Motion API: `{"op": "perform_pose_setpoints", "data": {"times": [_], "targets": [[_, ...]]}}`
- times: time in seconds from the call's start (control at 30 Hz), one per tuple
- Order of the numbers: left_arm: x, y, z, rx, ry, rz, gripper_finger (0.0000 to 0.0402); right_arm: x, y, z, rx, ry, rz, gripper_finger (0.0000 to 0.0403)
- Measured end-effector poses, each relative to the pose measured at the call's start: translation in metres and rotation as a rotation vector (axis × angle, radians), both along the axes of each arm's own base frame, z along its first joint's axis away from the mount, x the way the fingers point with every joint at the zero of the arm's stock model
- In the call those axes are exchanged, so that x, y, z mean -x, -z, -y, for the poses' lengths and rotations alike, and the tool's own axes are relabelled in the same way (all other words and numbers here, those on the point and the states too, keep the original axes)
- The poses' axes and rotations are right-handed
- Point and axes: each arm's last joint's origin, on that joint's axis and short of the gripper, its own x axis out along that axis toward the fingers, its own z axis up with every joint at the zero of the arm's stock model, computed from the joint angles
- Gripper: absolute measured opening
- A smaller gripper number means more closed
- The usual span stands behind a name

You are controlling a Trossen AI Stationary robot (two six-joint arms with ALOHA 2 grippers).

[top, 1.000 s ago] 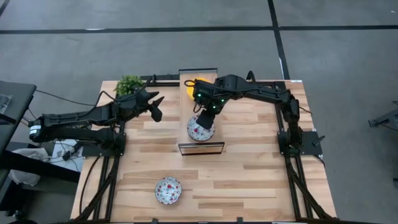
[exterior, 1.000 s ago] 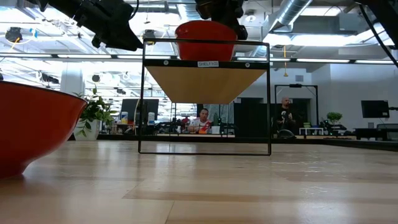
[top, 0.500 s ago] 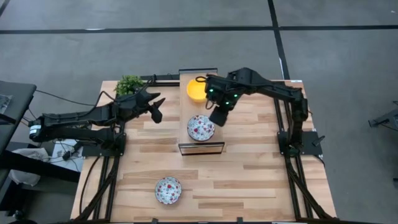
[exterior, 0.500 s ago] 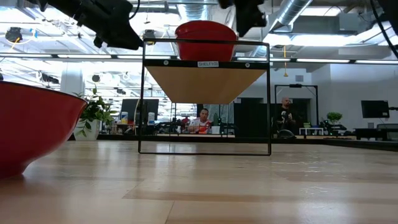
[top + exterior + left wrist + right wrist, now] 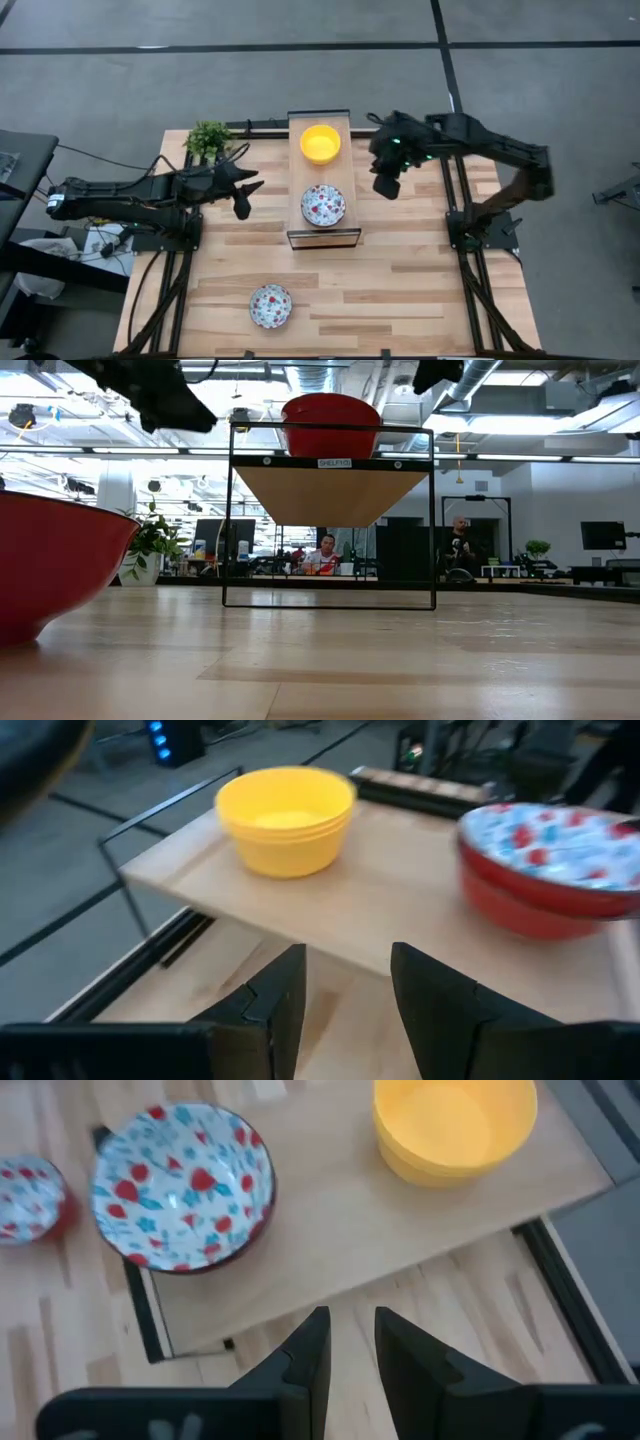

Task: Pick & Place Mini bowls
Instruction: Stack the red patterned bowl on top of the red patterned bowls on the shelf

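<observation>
A raised wooden shelf (image 5: 322,173) stands mid-table. On it rest a glossy yellow bowl (image 5: 320,144) (image 5: 287,820) (image 5: 455,1125) at the far end and a floral bowl with a red outside (image 5: 323,205) (image 5: 183,1185) (image 5: 330,424) at the near end. A second floral bowl (image 5: 270,306) (image 5: 45,560) sits on the table near the front edge. My left gripper (image 5: 243,196) (image 5: 347,990) hovers left of the shelf, open and empty, facing it. My right gripper (image 5: 385,186) (image 5: 352,1348) hovers right of the shelf, open and empty.
A small green potted plant (image 5: 207,137) stands at the far left corner, beyond my left arm. Black frame rails run along the table's left and right sides. Bare wood lies between the shelf and the near floral bowl. People sit in the room behind.
My right gripper has drawn away from above the floral bowl on the shelf, moving toward the table's right edge and rising. That bowl stays put on the shelf. My left gripper has shifted a little toward the near edge.
</observation>
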Motion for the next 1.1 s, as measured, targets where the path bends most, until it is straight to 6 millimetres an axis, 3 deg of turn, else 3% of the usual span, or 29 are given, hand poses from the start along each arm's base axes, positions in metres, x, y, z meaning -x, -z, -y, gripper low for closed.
{"op": "perform_pose_setpoints", "data": {"times": [0.2, 0.53, 0.83, 1.1], "targets": [[0.006, -0.016, 0.013, 0.003, 0.088, 0.043, 0.0147, 0.034, 0.025, -0.006, 0.025, 0.008, 0.197, 0.007], [0.002, -0.05, 0.021, 0.0, 0.14, 0.029, 0.0147, 0.075, 0.087, -0.013, -0.05, 0.113, 0.394, 0.007], [-0.004, -0.082, 0.027, -0.005, 0.172, -0.047, 0.0147, 0.095, 0.12, -0.016, -0.105, 0.165, 0.569, 0.007], [-0.013, -0.11, 0.035, -0.014, 0.208, -0.147, 0.0147, 0.1, 0.137, -0.017, -0.112, 0.167, 0.672, 0.007]]}}
